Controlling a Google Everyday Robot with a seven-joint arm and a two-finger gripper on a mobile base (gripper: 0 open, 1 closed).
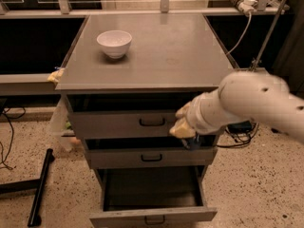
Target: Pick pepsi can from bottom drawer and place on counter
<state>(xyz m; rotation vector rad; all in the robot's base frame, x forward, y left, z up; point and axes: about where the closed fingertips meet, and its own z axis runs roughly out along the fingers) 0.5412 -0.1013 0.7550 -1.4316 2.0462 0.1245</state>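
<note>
My gripper [183, 126] hangs in front of the cabinet's right side, level with the front of the top drawer. It is shut on the pepsi can [191, 144]. Only a small dark blue bit of the can shows below the yellowish fingertips. The white arm reaches in from the right. The bottom drawer [152, 215] is pulled out below, and its dark interior shows no can. The counter [166, 51] is the grey top of the cabinet, above and behind the gripper.
A white bowl [114, 42] stands on the counter's back left. The top drawer [152, 122] and middle drawer [152, 157] are slightly open. A black stand leg [40, 186] lies on the floor at left. Cables [240, 137] hang at right.
</note>
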